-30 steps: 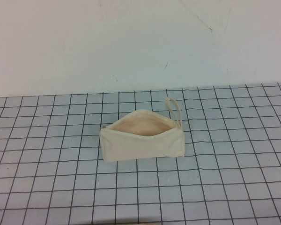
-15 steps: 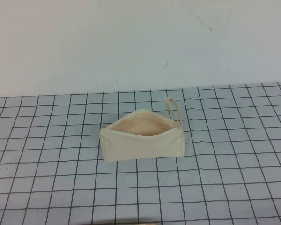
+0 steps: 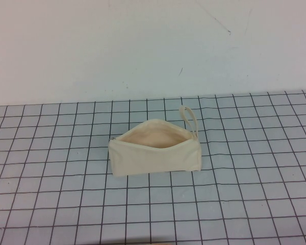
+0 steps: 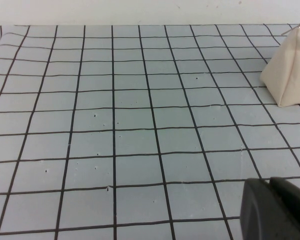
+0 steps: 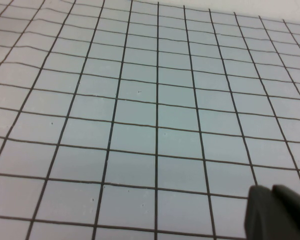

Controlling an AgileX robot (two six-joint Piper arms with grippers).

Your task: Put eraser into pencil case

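The pencil case [image 3: 154, 152] is a cream-white fabric pouch in the middle of the gridded mat. It stands with its zip open upward, showing the peach lining, and has a loop strap [image 3: 189, 118] at its right end. One end of it also shows in the left wrist view [image 4: 290, 70]. The eraser is not in view in any frame. My left gripper [image 4: 270, 186] is well above bare mat, well to the left of the pouch, with its dark fingers together and nothing between them. My right gripper [image 5: 271, 191] is over bare mat, fingers together and empty. Neither gripper shows in the high view.
The grey mat with black grid lines [image 3: 245, 194] covers the table up to a plain white wall [image 3: 143, 46] behind. Nothing else lies on the mat around the pouch.
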